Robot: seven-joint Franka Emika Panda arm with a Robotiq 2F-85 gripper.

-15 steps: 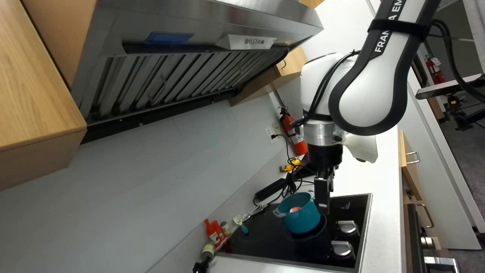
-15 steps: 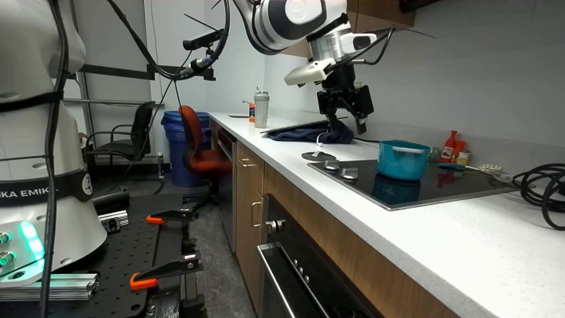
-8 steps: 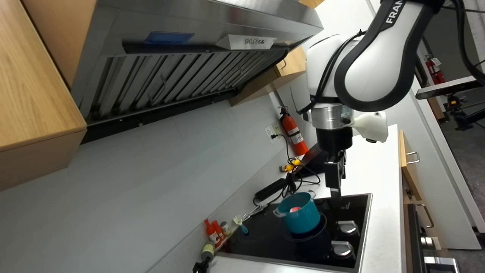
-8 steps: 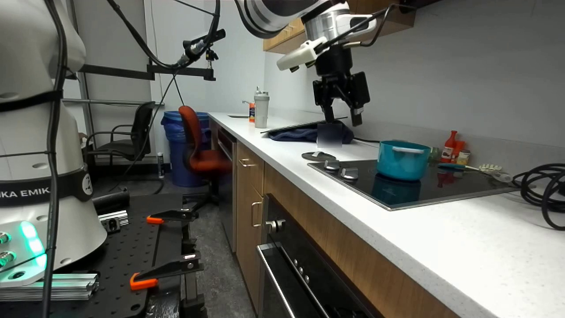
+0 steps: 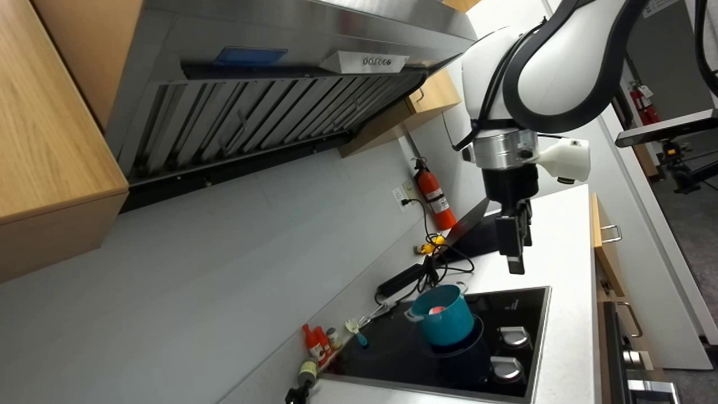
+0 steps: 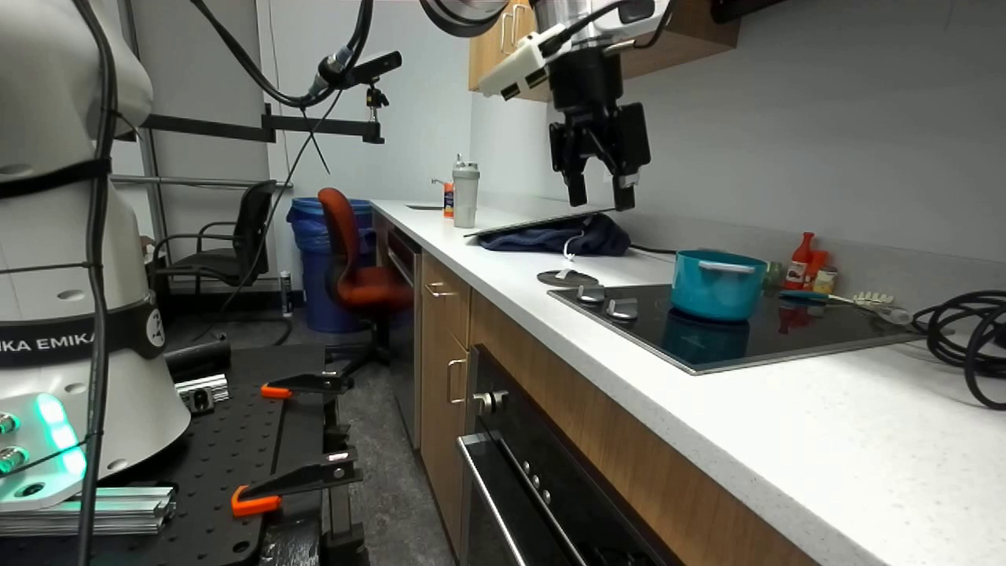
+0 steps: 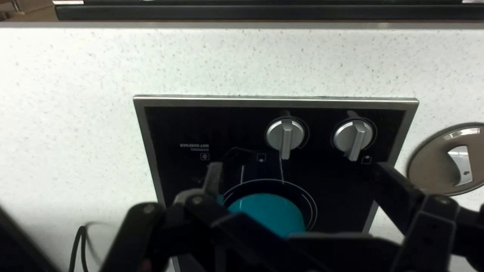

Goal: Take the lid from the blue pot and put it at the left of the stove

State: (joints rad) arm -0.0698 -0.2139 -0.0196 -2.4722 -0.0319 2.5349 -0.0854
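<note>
The lid (image 7: 446, 162) is on the white counter (image 7: 75, 87), just beside the corner of the stove (image 7: 189, 126) near the knobs (image 7: 285, 136): likely placed. Swung low, the gripper (image 6: 601, 196), spread and empty well above, could knock it or the uncovered pot (image 6: 717, 292). Grey wall (image 6: 817, 141) behind; orange chair (image 6: 368, 289) off the counter's front edge.
</note>
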